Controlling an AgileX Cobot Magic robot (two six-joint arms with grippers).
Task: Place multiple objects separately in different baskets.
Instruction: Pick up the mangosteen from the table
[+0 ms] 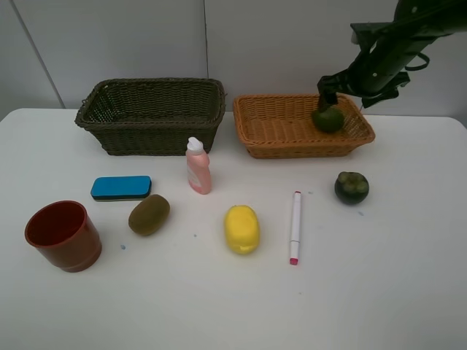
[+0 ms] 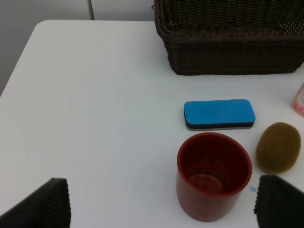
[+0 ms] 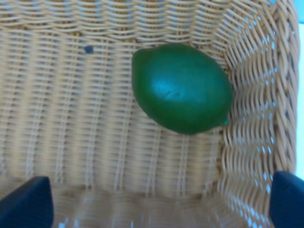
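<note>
Lime sorted into its basket.
Glossy green lime (image 3: 182, 88) lies in a corner of the orange-tan wicker basket (image 1: 306, 149); both arms' jaws released, empty.

White table (image 1: 408, 292), cup (image 1: 63, 235), eraser (image 1: 121, 187), kiwi (image 1: 149, 214), lemon (image 1: 241, 229), pen (image 1: 295, 226)

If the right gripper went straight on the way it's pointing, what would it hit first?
Most likely the lime, lying in a corner of the tan basket ahead of the open right gripper; depth is hard to judge.
</note>
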